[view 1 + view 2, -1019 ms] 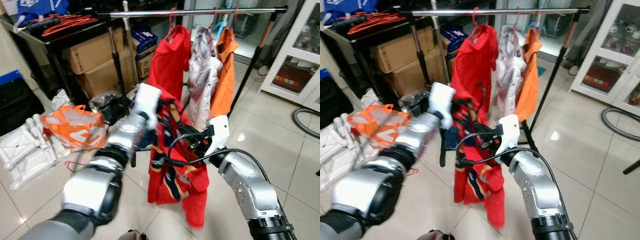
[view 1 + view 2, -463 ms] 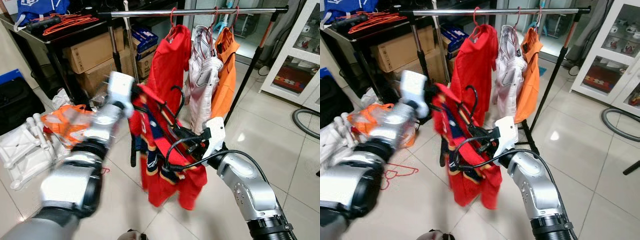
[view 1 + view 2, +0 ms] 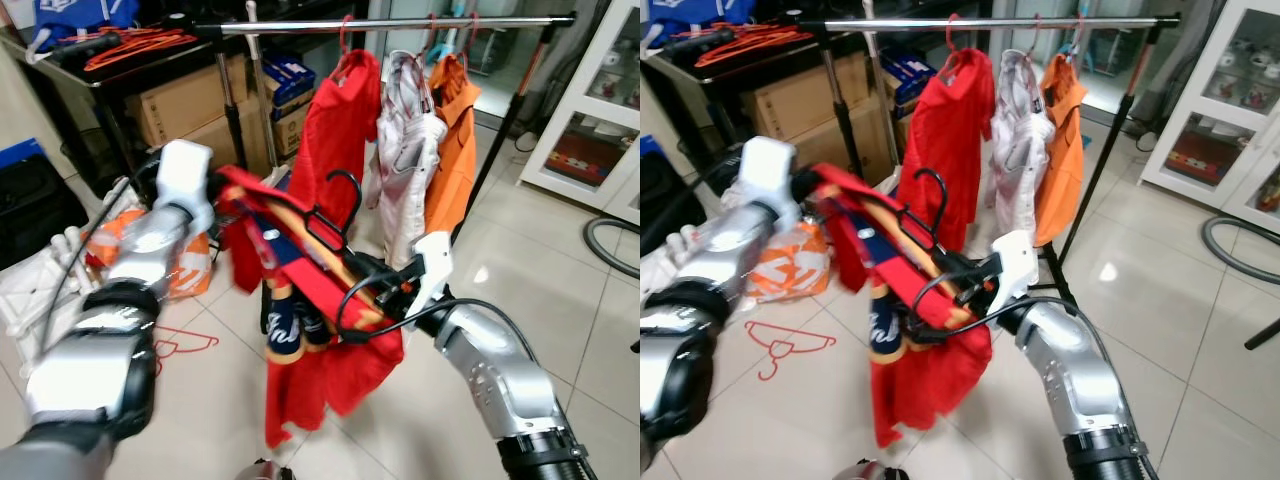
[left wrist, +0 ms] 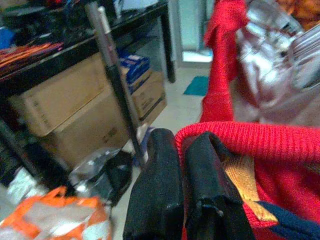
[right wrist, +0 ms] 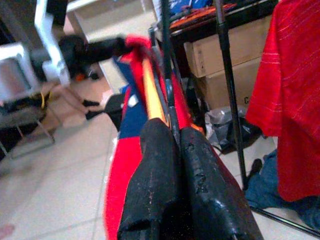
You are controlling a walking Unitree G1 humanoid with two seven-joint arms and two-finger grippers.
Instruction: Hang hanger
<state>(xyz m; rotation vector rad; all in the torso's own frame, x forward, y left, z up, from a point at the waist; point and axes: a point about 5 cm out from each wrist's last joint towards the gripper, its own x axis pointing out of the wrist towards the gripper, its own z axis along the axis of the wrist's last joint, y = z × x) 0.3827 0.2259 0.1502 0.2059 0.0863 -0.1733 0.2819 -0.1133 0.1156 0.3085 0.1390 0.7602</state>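
A red garment [image 3: 330, 350] with navy and yellow trim hangs on a black hanger, whose hook [image 3: 335, 200] stands up at mid-height before me. My right gripper [image 3: 378, 290] is shut on the hanger's wire just under the hook; the right wrist view has the fingers [image 5: 200, 170] clamped on it. My left gripper [image 3: 220, 190] is out to the left, shut on the garment's red collar edge [image 4: 235, 137] and pulling it taut. Beyond runs the metal rail [image 3: 400, 22], carrying a red shirt [image 3: 340, 110], a white garment [image 3: 405, 140] and an orange one [image 3: 452, 130].
A black shelf [image 3: 150, 65] with orange hangers and cardboard boxes [image 3: 190, 110] stands at the back left. An orange-and-white bag [image 3: 190, 265] and a red hanger [image 3: 185, 345] lie on the tiled floor. A white glass cabinet [image 3: 600, 110] is at the right.
My left arm has swung out to the left and up, drawing the garment's shoulder away from the hanger. The garment now spreads wide between both grippers. The right gripper has barely moved.
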